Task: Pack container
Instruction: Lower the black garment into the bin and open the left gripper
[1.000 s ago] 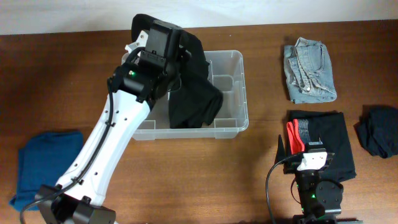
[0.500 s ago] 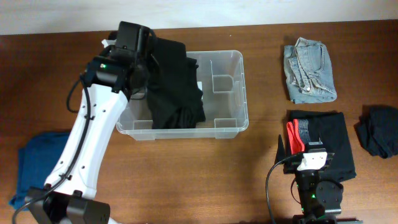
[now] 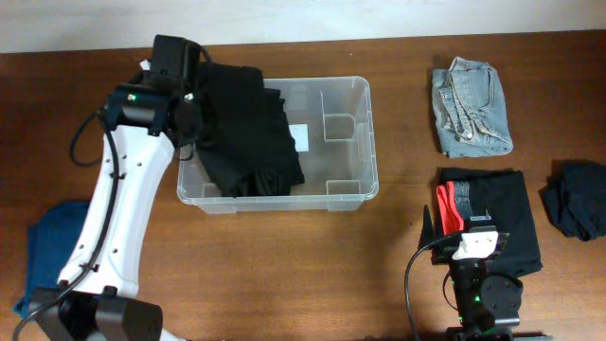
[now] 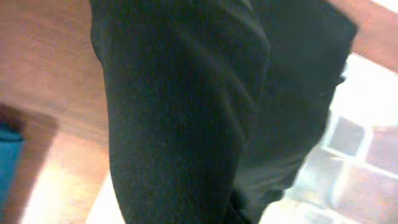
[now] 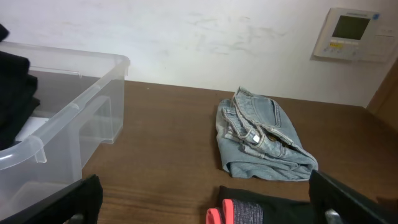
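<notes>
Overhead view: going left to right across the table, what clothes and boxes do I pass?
From the left: blue cloth → container → folded jeans → dark bundle. Left out: the black garment overlapping the container, and the black-and-red stack below the jeans.

Nothing is legible, even on the label (image 3: 301, 138) inside the container (image 3: 371, 142).

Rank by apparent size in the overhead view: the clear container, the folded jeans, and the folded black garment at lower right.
1. container
2. folded black garment
3. folded jeans
The container is clearly largest. The other two look fairly close, so their order is less certain.
</notes>
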`<state>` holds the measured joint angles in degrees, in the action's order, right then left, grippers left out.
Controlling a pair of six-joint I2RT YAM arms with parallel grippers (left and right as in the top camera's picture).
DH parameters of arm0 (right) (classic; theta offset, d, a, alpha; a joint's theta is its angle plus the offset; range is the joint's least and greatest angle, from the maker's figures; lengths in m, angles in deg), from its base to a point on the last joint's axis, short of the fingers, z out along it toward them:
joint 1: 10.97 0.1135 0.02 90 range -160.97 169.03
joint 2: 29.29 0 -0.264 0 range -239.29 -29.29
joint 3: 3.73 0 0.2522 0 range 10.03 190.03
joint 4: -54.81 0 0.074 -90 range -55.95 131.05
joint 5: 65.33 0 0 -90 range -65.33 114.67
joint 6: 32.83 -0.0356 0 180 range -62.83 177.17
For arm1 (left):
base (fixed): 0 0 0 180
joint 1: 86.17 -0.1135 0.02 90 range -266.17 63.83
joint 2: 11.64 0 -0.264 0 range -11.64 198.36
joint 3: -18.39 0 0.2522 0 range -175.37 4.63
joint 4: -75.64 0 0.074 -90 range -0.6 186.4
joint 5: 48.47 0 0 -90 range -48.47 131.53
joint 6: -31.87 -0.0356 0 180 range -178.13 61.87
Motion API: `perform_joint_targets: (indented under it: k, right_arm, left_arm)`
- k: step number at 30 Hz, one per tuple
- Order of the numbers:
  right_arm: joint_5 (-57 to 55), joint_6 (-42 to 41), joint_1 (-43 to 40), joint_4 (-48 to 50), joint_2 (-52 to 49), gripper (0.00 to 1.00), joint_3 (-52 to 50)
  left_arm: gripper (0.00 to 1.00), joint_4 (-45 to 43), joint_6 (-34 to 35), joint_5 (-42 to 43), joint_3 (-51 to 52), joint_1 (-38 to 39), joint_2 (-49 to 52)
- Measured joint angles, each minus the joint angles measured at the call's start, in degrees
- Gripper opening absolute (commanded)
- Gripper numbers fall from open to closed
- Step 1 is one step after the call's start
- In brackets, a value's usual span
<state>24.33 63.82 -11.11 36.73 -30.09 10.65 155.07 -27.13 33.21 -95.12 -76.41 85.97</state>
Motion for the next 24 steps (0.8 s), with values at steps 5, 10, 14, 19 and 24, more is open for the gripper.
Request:
perform_joint_targets:
  k: [5,10,14,19,24]
  right_arm:
    - [0.00,0.00,0.00,0.00,0.00,0.98,0.00]
    - [0.02,-0.04,0.00,0.00,0.00,0.98,0.00]
    - [0.00,0.00,0.00,0.00,0.00,0.98,0.00]
    - [0.02,0.00,0.00,0.00,0.00,0.98,0.00]
    - [0.02,0.00,0.00,0.00,0.00,0.98,0.00]
  left_arm:
    - [0.02,2.97,-3.04,-1.62,0.00,-1.22,0.00]
    - [0.17,3.76,-6.56,-2.45,0.00,-1.31,0.00]
    - [0.17,3.78,-8.48,-3.06,-0.02,-1.33,0.00]
    - [0.17,3.69,-11.23,-3.30,-0.02,-1.40,0.00]
    - [0.51,3.52,-13.38,-3.45,-0.07,-1.40,0.00]
